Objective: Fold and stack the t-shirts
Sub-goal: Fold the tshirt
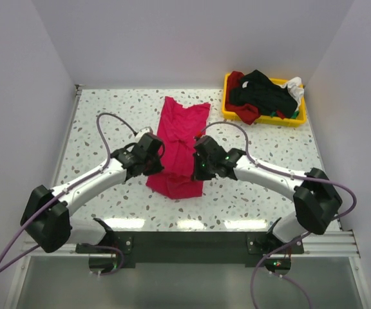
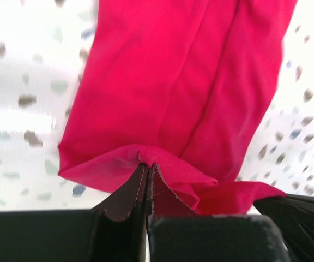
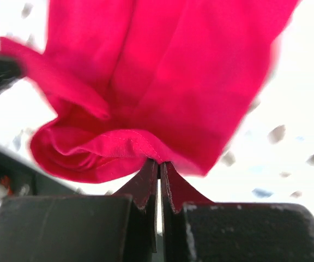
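Observation:
A crimson-pink t-shirt [image 1: 180,138] lies lengthwise in the middle of the table, folded into a narrow strip. My left gripper [image 1: 154,149] is shut on its left hem edge [image 2: 146,158], lifted off the table. My right gripper [image 1: 200,151] is shut on its right hem edge [image 3: 146,150], also lifted. The near part of the shirt [image 1: 176,185] bunches on the table between the arms. Black, dark red, white and green t-shirts [image 1: 263,96] lie heaped in the bin at the back right.
A yellow plastic bin [image 1: 300,117] stands at the table's back right corner. The speckled tabletop [image 1: 102,141] shows on both sides of the shirt. Grey walls close in the left, back and right.

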